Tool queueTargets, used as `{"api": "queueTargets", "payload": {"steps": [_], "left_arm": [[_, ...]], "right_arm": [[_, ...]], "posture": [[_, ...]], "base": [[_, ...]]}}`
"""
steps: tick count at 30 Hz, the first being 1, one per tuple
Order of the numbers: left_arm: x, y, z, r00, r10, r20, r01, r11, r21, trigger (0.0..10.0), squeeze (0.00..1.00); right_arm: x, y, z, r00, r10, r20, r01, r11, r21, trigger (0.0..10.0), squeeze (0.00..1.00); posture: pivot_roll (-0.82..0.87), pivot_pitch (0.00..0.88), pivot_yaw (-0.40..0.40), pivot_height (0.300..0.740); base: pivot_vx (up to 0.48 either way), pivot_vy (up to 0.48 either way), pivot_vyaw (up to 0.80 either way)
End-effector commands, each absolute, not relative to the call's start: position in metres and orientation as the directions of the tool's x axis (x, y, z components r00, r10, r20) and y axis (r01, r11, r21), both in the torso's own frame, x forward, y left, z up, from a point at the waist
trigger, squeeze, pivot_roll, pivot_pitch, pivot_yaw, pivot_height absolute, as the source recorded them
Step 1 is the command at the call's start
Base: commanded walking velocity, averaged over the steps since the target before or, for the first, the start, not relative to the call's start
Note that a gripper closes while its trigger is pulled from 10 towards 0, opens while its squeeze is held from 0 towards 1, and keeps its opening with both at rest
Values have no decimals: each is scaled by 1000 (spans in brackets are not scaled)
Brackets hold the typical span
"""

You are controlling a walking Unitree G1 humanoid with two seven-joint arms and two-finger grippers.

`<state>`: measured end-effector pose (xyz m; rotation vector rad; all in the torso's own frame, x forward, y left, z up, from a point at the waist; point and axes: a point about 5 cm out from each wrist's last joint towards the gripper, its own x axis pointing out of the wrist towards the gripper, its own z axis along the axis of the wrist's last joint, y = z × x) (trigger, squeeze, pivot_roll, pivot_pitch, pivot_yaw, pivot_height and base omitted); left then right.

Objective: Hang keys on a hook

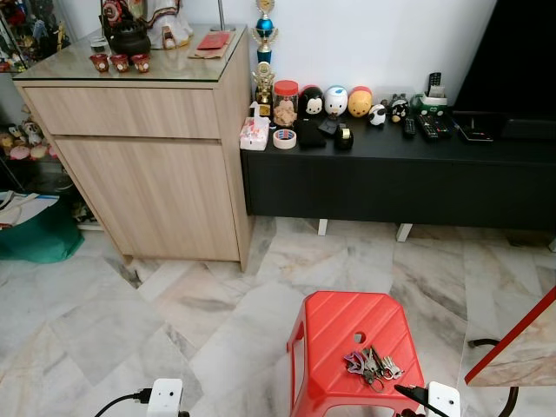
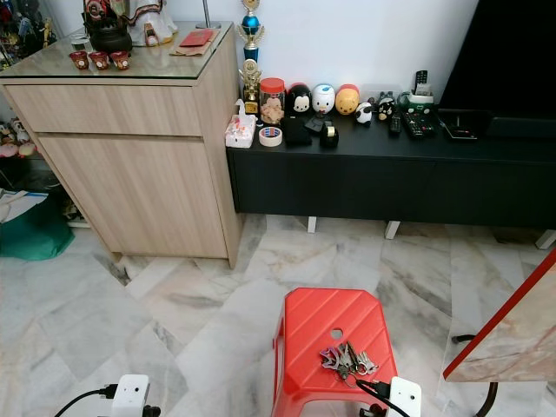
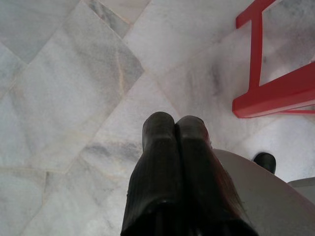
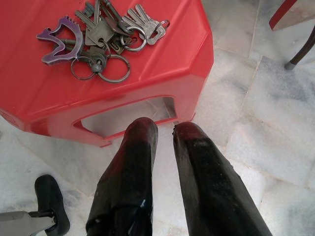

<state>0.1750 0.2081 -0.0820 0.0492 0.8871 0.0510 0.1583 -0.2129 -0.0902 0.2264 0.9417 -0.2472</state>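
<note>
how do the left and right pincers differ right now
The left pincer has its two fingers pressed together, shut on nothing; the right pincer shows a narrow gap between its fingers. The left pincer hangs over bare marble floor beside the red stool; the right pincer sits just off the stool's edge, near the keys lying on it. Both have long black fingers and hold nothing.
</note>
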Motion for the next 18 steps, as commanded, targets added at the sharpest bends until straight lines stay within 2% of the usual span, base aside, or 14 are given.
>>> {"api": "queueTargets", "payload": {"steps": [1,18], "left_arm": [[189,209,-77,596,-24,-803,55,998,12,10000,0],[189,209,-77,596,-24,-803,55,998,12,10000,0]], "right_arm": [[169,-223,-83,590,2,-807,159,980,118,10000,0],[169,-223,-83,590,2,-807,159,980,118,10000,0]], "posture": [[-20,0,6,740],[-20,0,6,740]], "base": [[0,0,0],[0,0,0]]}}
